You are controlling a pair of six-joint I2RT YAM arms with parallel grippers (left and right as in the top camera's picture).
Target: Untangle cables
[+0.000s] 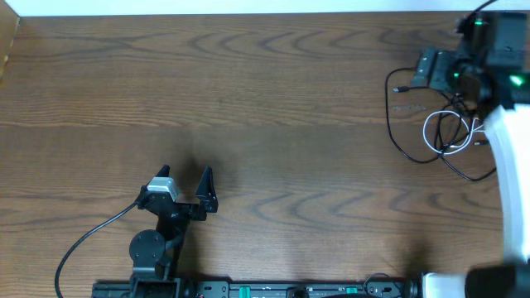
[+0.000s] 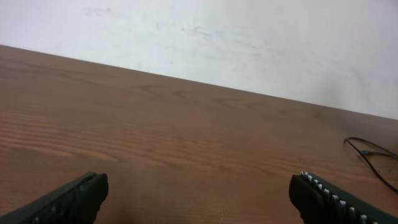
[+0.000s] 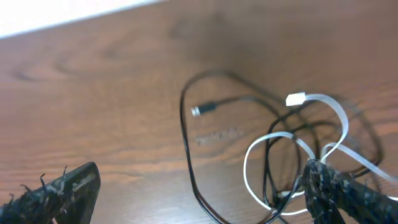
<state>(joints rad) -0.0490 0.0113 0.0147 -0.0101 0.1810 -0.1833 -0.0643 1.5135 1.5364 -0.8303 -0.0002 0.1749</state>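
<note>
We find the cables (image 3: 303, 146) tangled just beside the right gripper (image 3: 199, 175), jaws spread, empty. The left gripper (image 1: 184, 174), likewise spread, sits well apart

A black cable (image 3: 183, 124) and a white cable (image 3: 246, 165) are seen tangled on the surface (image 3: 93, 87). The right end effector (image 3: 198, 175) is spread wide, one finger (image 3: 339, 191) at the tangle.

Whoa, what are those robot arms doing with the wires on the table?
Two robot arms are meant to untangle a black cable and a white cable, which lie looped through each other at the right side of the table. The right gripper hovers over the tangle with its jaws wide open, holding nothing. The left gripper, also open and empty, sits far off near the front left. Nothing has been pulled apart yet.
</note>
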